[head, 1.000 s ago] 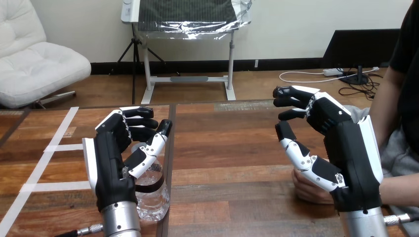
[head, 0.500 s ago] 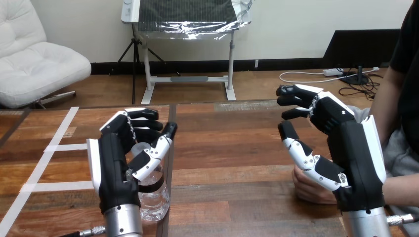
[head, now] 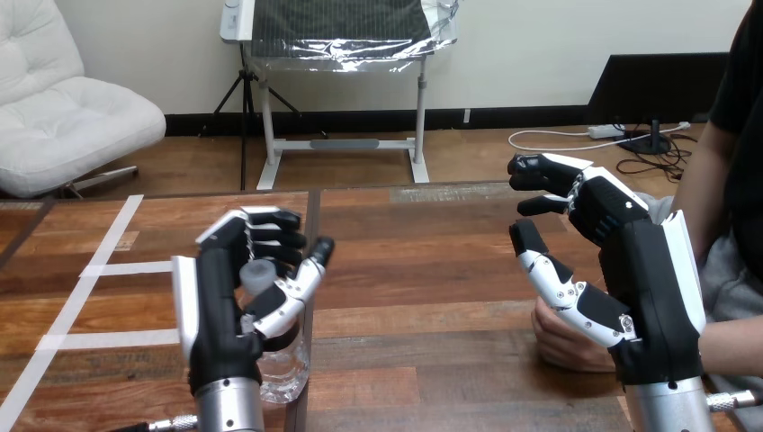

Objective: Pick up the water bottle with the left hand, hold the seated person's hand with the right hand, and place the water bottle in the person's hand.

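The water bottle (head: 281,364) stood upright on the desk (head: 423,270), at the near left, right by the dark seam that ran from near to far between the boards. It was clear plastic with a dark band round its middle, and its pale cap (head: 255,274) showed between my thumb and fingers. My left hand (head: 216,306) was at its upper part, not yet gripping it: the fingers (head: 270,236) curled over the far side above the cap, the thumb reached across the right side of the shoulder, and the palm stood by the left side. The bottle's lower half showed below my thumb, with its base on the wood.

To the left of that hand, strips of white tape (head: 99,270) crossed the desk.

Well apart, at the near right, the person's hand (head: 560,340) rested on the desk, loosely closed, with the forearm running off to the right edge. My right hand (head: 652,279) hung over it, palm turned left. Its fingers were loosely bent at the far end and held nothing; the thumb reached down and left, with its lower part just over the person's hand. A wide gap lay between thumb and fingers. I could not tell whether the thumb touched the person's hand, and nothing of mine was curled round it.
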Controlling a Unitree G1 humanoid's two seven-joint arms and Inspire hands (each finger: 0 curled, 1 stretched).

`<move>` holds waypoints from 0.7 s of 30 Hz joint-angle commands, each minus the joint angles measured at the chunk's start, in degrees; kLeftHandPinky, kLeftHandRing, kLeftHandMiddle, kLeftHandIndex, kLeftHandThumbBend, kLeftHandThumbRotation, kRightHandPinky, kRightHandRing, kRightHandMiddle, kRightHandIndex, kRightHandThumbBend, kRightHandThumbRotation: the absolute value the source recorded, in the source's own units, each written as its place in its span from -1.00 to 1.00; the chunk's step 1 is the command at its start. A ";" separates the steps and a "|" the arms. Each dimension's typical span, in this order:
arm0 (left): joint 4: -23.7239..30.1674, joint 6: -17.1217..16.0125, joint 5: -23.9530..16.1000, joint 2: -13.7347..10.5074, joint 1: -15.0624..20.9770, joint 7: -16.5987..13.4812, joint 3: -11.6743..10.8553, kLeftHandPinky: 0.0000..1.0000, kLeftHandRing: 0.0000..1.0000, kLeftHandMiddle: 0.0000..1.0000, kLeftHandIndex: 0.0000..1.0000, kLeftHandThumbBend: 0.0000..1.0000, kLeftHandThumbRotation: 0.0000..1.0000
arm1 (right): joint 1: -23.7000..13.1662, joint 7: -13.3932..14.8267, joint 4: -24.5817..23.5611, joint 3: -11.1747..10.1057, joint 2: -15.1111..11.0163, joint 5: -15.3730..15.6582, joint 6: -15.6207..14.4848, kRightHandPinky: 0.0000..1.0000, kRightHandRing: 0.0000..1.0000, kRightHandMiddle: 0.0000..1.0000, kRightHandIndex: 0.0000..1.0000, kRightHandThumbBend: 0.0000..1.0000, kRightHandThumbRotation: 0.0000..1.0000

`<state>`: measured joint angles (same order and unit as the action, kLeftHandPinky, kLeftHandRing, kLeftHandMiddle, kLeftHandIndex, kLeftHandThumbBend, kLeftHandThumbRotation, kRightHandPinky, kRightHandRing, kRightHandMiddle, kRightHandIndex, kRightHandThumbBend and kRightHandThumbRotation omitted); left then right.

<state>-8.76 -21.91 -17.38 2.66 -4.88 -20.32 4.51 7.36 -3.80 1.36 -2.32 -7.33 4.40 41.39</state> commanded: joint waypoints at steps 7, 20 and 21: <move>6.50 6.84 -8.12 -1.41 -0.24 0.80 2.33 0.44 0.55 0.59 0.64 0.65 -0.54 | -2.68 -0.04 -1.80 -0.08 -0.60 0.18 0.46 0.21 0.43 0.50 0.38 -0.19 -0.65; 7.24 10.76 -12.99 -1.97 -0.41 -0.88 2.64 0.49 0.63 0.70 0.71 0.74 -0.40 | -2.66 0.26 -2.13 0.13 -0.12 0.72 -0.10 0.17 0.40 0.49 0.38 -0.17 -0.59; 6.88 10.87 -13.54 -2.15 -0.28 -1.30 2.66 0.49 0.63 0.71 0.70 0.74 -0.40 | -2.69 0.27 -2.15 0.13 -0.13 0.79 -0.09 0.17 0.40 0.49 0.38 -0.17 -0.58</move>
<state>-3.46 -11.70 -28.81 1.56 -6.63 -20.11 6.75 7.36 -3.79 1.35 -2.26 -7.21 4.92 41.32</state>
